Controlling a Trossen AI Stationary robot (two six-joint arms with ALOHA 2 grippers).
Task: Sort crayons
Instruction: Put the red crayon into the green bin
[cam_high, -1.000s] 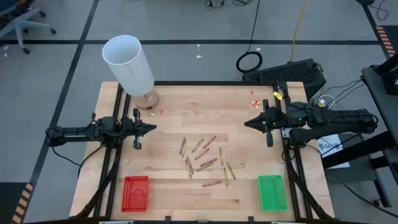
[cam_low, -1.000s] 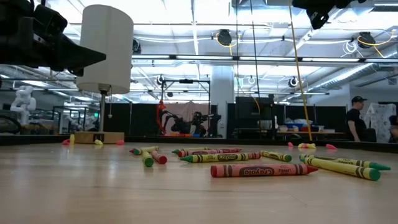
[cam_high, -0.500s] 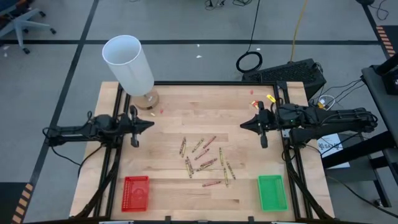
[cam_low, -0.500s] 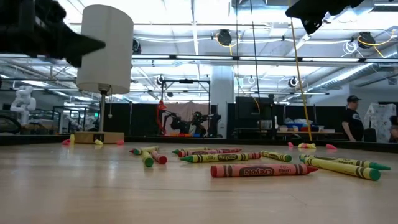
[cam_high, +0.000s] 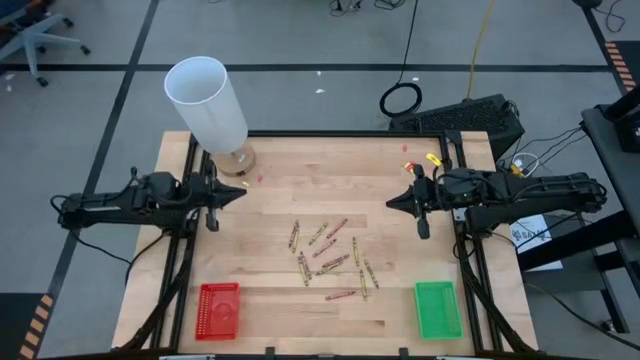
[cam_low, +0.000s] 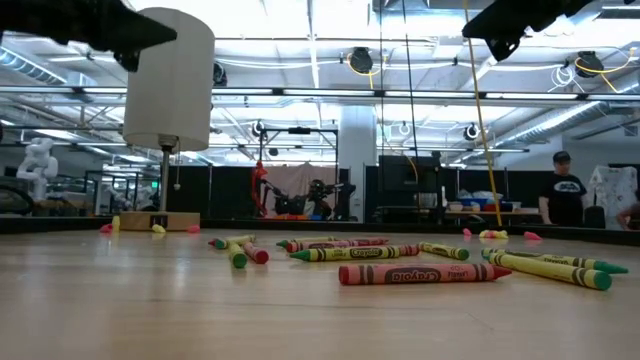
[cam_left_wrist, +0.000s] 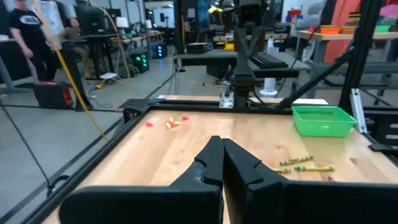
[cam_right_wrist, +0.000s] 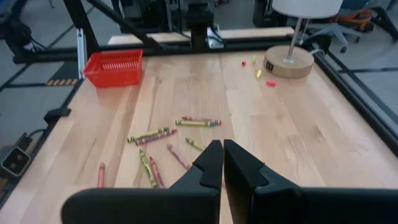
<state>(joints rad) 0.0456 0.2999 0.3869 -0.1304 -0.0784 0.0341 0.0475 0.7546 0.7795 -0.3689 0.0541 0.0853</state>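
While both grippers, left and right, hover closed and empty, crayons lie scattered mid-table between them, axes mixed; your right looks slightly nearer.

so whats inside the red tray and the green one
Nothing shows in either. In the high view the red tray and green tray hold no crayons; those all lie loose on the table. The wrist views hide part of each tray floor behind its wall.
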